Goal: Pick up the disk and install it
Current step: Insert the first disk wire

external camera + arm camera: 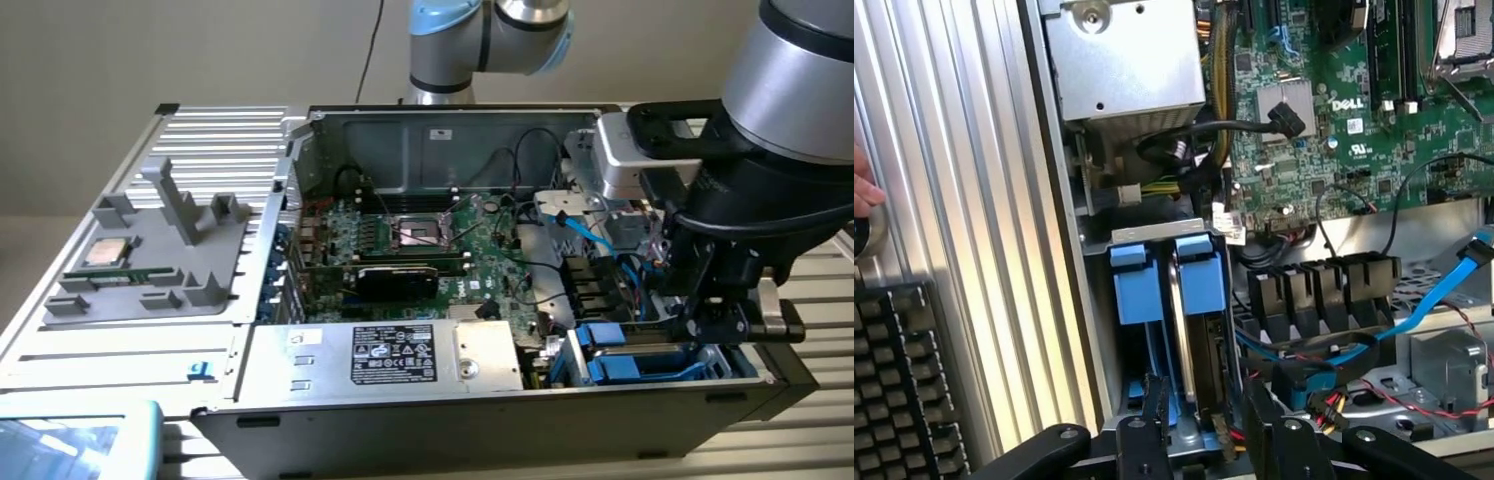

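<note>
Black two-finger gripper (pixel 1204 408), closest to the wrist camera, is clamped on either side of the flat silver-grey disk in its blue plastic carrier frame (pixel 1202 335). Disk stands on edge in the metal drive bay (pixel 1154 232), at a corner of the open black computer case (pixel 467 420). Just beside it in the same bay sits a second blue carrier (pixel 1134 290). Case also holds a green motherboard (pixel 1334 130) and a silver power-supply box (pixel 1124 55). Outside the case, on the exterior view's left, a grey plastic tray (pixel 127 300) carries a small square silver chip (pixel 110 250).
</note>
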### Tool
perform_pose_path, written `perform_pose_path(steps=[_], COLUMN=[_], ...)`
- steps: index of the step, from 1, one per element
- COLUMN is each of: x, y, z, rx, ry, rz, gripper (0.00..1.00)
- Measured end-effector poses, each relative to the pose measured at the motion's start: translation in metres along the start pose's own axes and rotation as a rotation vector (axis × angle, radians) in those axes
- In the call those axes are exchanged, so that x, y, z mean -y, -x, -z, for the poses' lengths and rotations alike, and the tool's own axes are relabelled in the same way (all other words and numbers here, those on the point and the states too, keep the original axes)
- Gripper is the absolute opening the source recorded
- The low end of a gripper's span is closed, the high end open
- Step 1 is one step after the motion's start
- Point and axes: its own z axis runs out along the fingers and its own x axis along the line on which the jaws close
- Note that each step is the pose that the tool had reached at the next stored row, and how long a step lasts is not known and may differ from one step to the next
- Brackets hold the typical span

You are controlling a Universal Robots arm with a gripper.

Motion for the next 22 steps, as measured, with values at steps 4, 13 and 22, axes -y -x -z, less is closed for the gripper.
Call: perform_pose_path(steps=[4, 13, 22], x=[0.0021, 0.005, 0.0084], y=[0.0, 0.0, 0.0], z=[-0.0024, -0.0125, -0.0212], rx=[0.0047, 0.0171, 0.0333], ry=[0.0027, 0.008, 0.0175], rz=[0.033, 0.09, 0.185], gripper=[0.42, 0.42, 0.42])
